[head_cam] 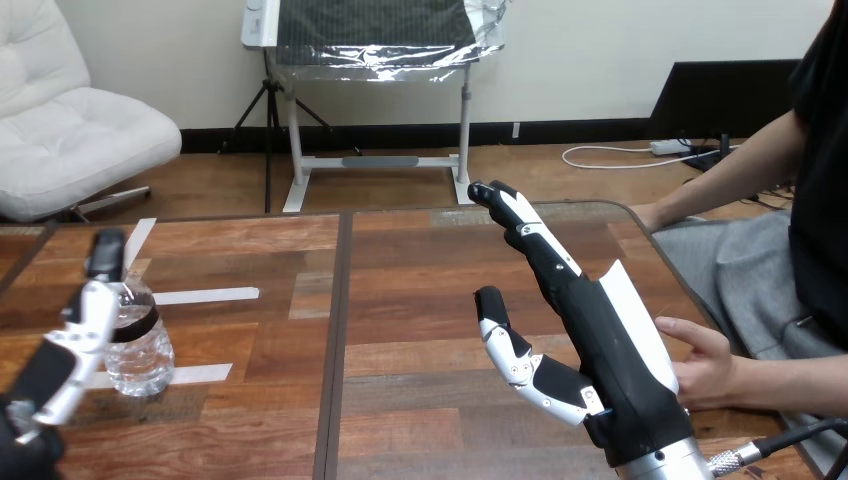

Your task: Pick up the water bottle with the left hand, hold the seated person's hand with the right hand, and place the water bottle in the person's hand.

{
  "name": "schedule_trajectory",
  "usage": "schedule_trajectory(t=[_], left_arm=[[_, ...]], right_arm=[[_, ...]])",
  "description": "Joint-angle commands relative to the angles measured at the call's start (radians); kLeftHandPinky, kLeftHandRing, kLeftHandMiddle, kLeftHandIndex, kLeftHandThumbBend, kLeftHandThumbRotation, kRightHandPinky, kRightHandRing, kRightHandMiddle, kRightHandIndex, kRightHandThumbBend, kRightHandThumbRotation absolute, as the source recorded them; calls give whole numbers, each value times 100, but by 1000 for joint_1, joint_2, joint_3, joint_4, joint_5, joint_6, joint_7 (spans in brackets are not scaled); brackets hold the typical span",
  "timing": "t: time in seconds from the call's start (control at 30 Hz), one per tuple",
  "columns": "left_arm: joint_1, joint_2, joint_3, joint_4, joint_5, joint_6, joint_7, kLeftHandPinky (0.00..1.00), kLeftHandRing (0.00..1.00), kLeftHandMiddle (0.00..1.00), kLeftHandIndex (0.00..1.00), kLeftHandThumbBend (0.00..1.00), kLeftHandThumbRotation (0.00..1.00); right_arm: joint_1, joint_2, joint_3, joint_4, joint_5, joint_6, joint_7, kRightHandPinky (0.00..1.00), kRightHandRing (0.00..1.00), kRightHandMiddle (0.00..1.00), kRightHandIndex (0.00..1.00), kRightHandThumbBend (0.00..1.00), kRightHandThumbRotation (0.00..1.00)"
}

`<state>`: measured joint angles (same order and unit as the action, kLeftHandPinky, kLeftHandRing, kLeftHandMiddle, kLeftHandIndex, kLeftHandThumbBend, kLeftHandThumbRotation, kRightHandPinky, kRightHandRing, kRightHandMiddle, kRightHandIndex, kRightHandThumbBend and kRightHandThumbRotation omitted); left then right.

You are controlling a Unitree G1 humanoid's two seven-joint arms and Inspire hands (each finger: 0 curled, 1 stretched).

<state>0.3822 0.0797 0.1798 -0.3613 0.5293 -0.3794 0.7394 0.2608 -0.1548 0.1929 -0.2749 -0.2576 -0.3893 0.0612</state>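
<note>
The water bottle (146,352) stands upright on the wooden table (400,290), near its left edge. The left hand (86,312) is against the bottle's left side with its fingers straight, not wrapped round it. Well to the right, the right hand (600,335) is raised, with its fingers straight and its thumb spread apart. The person's hand (702,362) rests just beside its back.

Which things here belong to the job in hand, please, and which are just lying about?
Job: clear plastic water bottle; robot's black-and-white left hand; its right hand; the person's hand.
Lying about: white tape strips on the brown wooden table.
</note>
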Motion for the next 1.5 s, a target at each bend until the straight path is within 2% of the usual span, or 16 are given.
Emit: schedule_trajectory(t=[0.0,0.37,0.5,0.77,1.1,1.47], left_arm=[[-71,5,32,55,-32,36,-39,100,100,99,97,81,41],[-147,59,75,154,-85,155,-164,100,100,100,100,94,55],[-182,84,81,199,-92,196,-207,98,100,100,100,95,57],[-240,123,82,270,-114,254,-281,93,99,100,100,96,59],[-315,165,78,361,-181,312,-389,90,98,99,100,100,59],[-374,194,66,419,-231,371,-493,89,98,100,100,100,62]], right_arm=[[-63,21,-5,-17,1,2,-12,96,96,99,93,0,0],[-69,22,-5,-18,-1,10,-11,96,96,99,93,0,0],[-72,22,-6,-16,1,11,-10,96,96,99,93,0,0],[-72,24,-6,-22,-1,24,-10,96,97,99,93,0,0],[-77,22,-6,-26,-1,30,-9,99,97,98,93,0,0],[-81,17,-6,-25,-2,31,-6,100,98,98,92,0,0]])
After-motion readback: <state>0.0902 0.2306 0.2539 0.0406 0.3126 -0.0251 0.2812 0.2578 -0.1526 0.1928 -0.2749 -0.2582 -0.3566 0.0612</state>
